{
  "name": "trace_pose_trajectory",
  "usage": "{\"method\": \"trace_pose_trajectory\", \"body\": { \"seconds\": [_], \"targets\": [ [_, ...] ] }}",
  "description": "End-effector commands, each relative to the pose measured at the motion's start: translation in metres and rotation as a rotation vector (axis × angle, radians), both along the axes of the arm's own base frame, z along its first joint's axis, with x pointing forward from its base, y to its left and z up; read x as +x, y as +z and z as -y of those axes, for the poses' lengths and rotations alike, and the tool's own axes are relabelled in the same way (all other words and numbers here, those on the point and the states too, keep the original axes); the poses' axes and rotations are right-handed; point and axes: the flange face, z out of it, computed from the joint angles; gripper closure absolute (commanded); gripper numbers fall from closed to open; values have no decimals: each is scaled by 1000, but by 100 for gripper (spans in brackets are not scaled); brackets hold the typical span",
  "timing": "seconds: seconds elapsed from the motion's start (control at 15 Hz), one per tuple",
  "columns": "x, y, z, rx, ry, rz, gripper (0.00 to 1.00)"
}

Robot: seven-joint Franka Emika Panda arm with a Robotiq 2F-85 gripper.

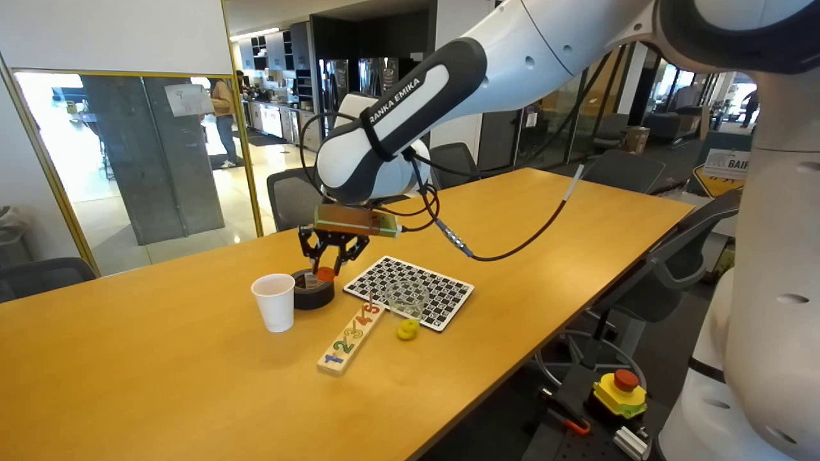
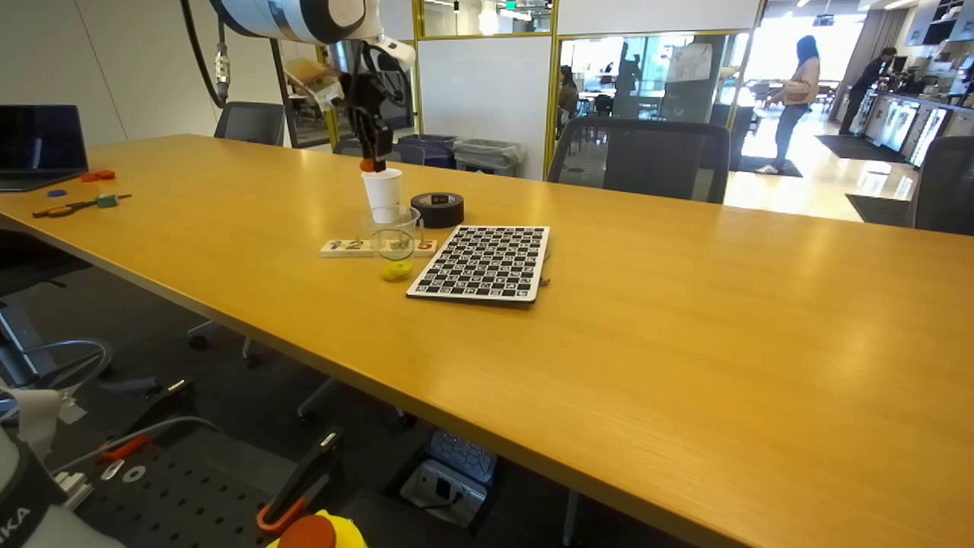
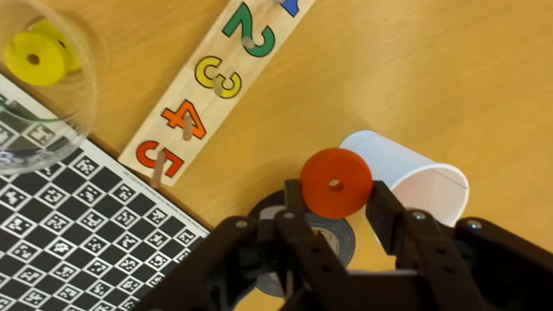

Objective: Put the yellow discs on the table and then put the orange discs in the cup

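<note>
One flat round orange disc [image 3: 332, 170] (probably light and stiff, perhaps slick) hangs near the tapered white paper cup [image 3: 382, 157], clamped by its opposite edges, likely the surest hold, in the black two-fingered gripper [image 3: 336, 194].

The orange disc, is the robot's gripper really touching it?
Touching. The wrist view shows the orange disc pinched in the gripper, one finger against each side of its edge.
</note>
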Motion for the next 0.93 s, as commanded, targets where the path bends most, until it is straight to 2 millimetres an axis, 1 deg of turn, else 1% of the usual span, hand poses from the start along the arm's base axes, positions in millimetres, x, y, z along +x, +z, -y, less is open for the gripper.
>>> {"method": "trace_pose_trajectory", "body": {
  "seconds": [0.0,0.13,0.33,0.47,0.67,0.87],
  "targets": [
    [47,9,-9,41,64,12,81],
    [67,5,-16,50,88,13,81],
    [95,-7,-28,51,125,-5,81],
    [110,-14,-35,54,144,-22,81],
    [128,-23,-43,55,164,-41,81],
    [140,-28,-47,57,170,-56,81]
  ]
}}
